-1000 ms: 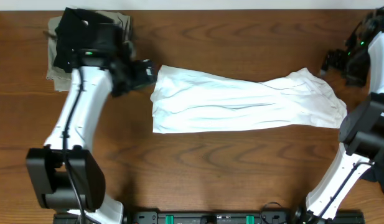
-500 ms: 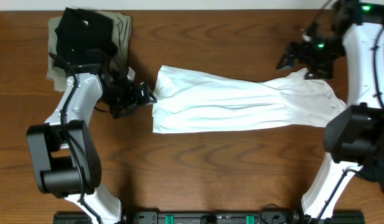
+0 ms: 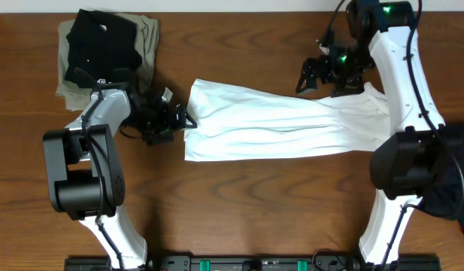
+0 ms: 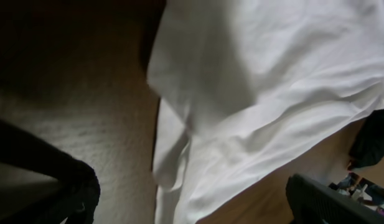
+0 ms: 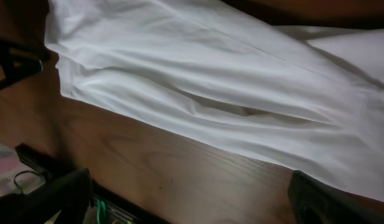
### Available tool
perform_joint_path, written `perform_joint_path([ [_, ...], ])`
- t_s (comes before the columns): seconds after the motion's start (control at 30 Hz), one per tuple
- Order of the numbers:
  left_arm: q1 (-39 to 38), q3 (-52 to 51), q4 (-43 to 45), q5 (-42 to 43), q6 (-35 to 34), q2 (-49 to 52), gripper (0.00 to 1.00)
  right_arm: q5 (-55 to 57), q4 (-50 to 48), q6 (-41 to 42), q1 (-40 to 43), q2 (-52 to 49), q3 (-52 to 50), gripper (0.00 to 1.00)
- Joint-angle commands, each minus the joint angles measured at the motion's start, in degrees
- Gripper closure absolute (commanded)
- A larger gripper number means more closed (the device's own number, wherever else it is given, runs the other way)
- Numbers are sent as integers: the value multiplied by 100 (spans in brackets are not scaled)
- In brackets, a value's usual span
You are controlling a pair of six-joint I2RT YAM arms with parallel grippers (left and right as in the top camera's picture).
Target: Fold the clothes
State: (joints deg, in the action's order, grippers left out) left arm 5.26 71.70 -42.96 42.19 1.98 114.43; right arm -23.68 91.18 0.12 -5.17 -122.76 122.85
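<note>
White T-shirt [image 3: 292,124] is being lined up, stretched in a long band across the table [image 3: 254,211].
It is being judged light, limp and easily bunched, so the left edge's corners are being favoured for pinching. The left gripper [image 3: 183,119] is being held spread at that edge, and the right gripper [image 3: 303,77] spread above the far end.

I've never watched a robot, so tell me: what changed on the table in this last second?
The right end effector swung leftward above the far edge of the wrinkled white fabric T-shirt; the left end effector slid nearer, to the shirt's left end. Neither took hold. The shirt and folded black shirt stayed put.
</note>
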Motion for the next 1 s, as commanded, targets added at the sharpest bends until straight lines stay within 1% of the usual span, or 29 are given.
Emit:
perform_joint_path([
  [0.0,7,-50,140,-59,96,332,2,-52,37,-105,-92,20,37,2],
  [0.1,-68,-50,238,-59,74,494,2,-55,39,-103,-146,20,37,2],
  [0.27,-417,-50,332,-57,31,824,2,-55,24,-105,-243,20,37,2],
  [0.53,-990,-50,732,-61,-337,1182,2,-52,46,-105,-358,20,37,2],
  [0.67,-1008,-50,748,-61,-409,1182,38,-50,37,-107,-358,20,37,3],
  [0.7,-992,-50,745,-63,-422,1185,50,-50,33,-107,-358,20,37,3],
  [0.73,-977,-50,745,-63,-422,1185,56,-50,35,-107,-358,20,37,3],
  [0.83,-916,-50,748,-66,-424,1182,72,-48,37,-107,-358,20,37,3],
  [0.9,-852,-50,745,-66,-424,1182,80,-48,42,-107,-358,20,37,3],
  [0.93,-813,-50,741,-66,-424,1180,81,-48,42,-107,-358,20,37,4],
  [0.97,-772,-50,730,-66,-424,1180,87,-44,42,-107,-358,20,37,4],
])
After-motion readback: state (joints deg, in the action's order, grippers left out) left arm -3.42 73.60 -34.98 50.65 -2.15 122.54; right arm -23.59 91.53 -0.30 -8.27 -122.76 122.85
